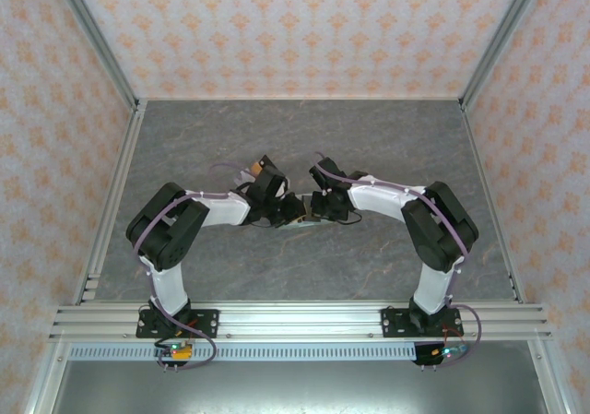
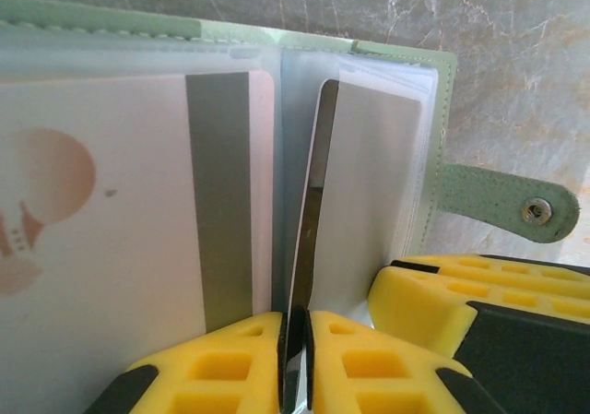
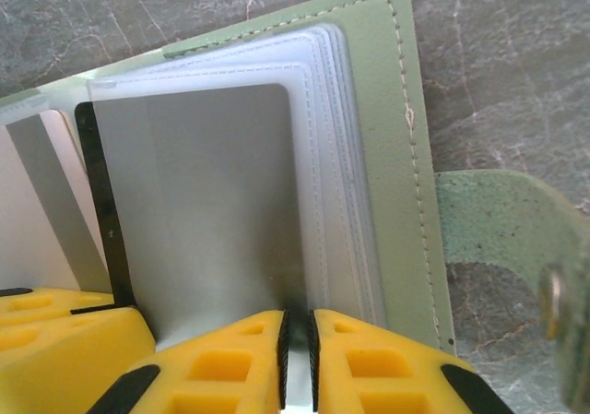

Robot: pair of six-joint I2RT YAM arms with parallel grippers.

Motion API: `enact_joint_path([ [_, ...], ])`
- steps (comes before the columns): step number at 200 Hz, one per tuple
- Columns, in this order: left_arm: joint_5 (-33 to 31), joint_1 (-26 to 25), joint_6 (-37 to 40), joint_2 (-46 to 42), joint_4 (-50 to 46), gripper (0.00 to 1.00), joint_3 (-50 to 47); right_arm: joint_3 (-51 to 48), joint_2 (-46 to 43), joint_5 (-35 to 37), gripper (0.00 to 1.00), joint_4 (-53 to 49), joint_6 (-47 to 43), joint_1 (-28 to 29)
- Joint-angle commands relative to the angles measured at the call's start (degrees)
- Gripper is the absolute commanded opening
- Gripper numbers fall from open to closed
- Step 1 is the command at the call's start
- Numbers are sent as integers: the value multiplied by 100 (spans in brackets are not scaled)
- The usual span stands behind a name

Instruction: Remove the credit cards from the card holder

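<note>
In the top view the left arm [image 1: 175, 234] and right arm [image 1: 438, 225] meet over the middle of the grey marbled surface [image 1: 277, 137], with a pale sliver of the card holder [image 1: 297, 227] just beneath them; in the left wrist view the holder lies open, green rim [image 2: 101, 17] toward 12 o'clock, its side tab [image 2: 489, 197] with a metal snap [image 2: 536, 211] at 3 o'clock; a whitish card [image 2: 111, 220] with a grey stripe [image 2: 219, 193] sits in the clear pocket at 9 o'clock; beside it a grey-faced card [image 2: 373, 183] stands tilted up, dark edge toward the camera; the left jaws, yellow fingers [image 2: 212, 368] at 6 o'clock, are pressed together on that dark edge; in the right wrist view the right jaws, fingers [image 3: 212, 363] at 6 o'clock, pinch the lower right border of the grey-faced card [image 3: 203, 220], though I cannot tell whether they grip the card itself or its clear sleeve; the stacked sleeves [image 3: 336, 156] and green panel [image 3: 387, 91] lie toward 3 o'clock; the left fingers [image 3: 55, 326] show at 8 o'clock.
</note>
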Motion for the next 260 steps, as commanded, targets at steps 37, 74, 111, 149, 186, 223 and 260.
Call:
enact_joint_path([
  [37, 391, 38, -193, -412, 1091, 12, -408, 28, 268, 107, 16, -143, 53, -5],
  [74, 351, 49, -149, -516, 1098, 10, -451, 19, 296, 158, 16, -168, 64, -1],
  [111, 329, 47, -119, -526, 1044, 8, -491, 28, 305, 228, 16, -204, 71, -5],
  [149, 296, 71, -85, -585, 976, 7, -562, 43, 339, 325, 16, -287, 92, -5],
  [186, 290, 141, -32, -695, 901, 7, -663, 80, 377, 379, 16, -337, 89, -6],
  [223, 263, 254, 106, -873, 678, 2, -789, 98, 380, 408, 15, -355, 106, -5],
  [260, -153, 291, 671, -1230, -692, 0, -545, 82, 126, 164, 16, -98, 6, -3],
])
